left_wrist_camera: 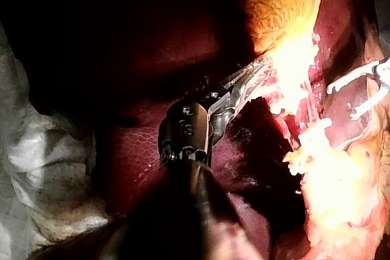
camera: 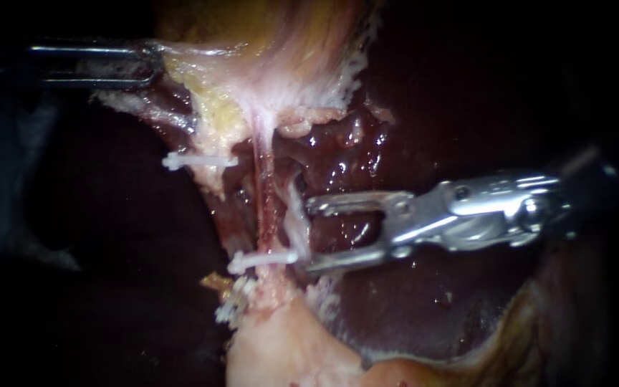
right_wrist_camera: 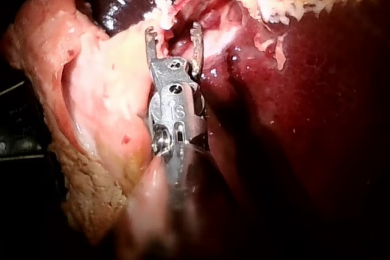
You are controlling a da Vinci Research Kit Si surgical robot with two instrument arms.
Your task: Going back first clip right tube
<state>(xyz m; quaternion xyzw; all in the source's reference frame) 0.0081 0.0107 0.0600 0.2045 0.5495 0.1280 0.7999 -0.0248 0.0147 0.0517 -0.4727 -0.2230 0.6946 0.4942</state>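
Two white clips are showing on the stretched strands. The near clip (camera: 263, 259) is crossing the reddish tube (camera: 265, 208) low down, and the far clip (camera: 198, 161) is lying up to the left. The right instrument (camera: 308, 235) is holding its jaws wide apart and empty. Their tips are standing just right of the tube, with the lower tip beside the near clip, so it seems free to back off over the liver (camera: 410, 308). At far left, the left instrument (camera: 148, 66) is clamping pale tissue (camera: 180, 61), probably pulling the tube taut.
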